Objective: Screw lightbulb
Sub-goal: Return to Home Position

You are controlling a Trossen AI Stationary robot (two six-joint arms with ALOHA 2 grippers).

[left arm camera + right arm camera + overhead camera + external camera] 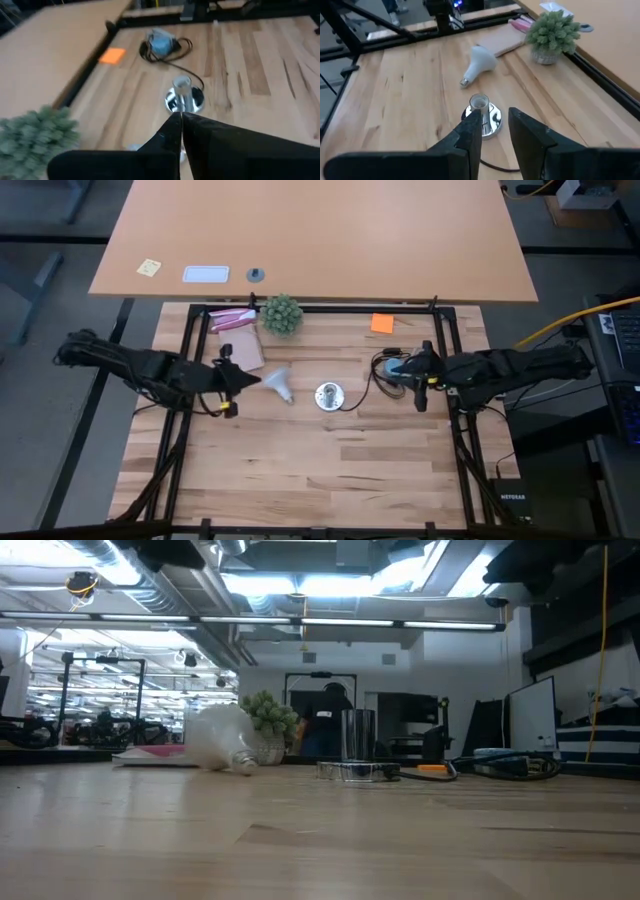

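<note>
Left jaws are pressed shut and empty, their tips much higher than the small frosted white globe-shaped lightbulb (279, 383). The lightbulb lies on its side on the pale wooden tabletop (330, 470). Its long axis runs diagonally, with the round end nearest the left jaws and the silvery screw end pointing away from them, toward the round silver lamp socket (328, 395). Right jaws stand slightly parted, holding nothing, on the socket's other side. Both dark arms reach inward, high and nearly level, facing each other. A spiky green potted plant (281, 314) sits near the left jaws, off to one side.
</note>
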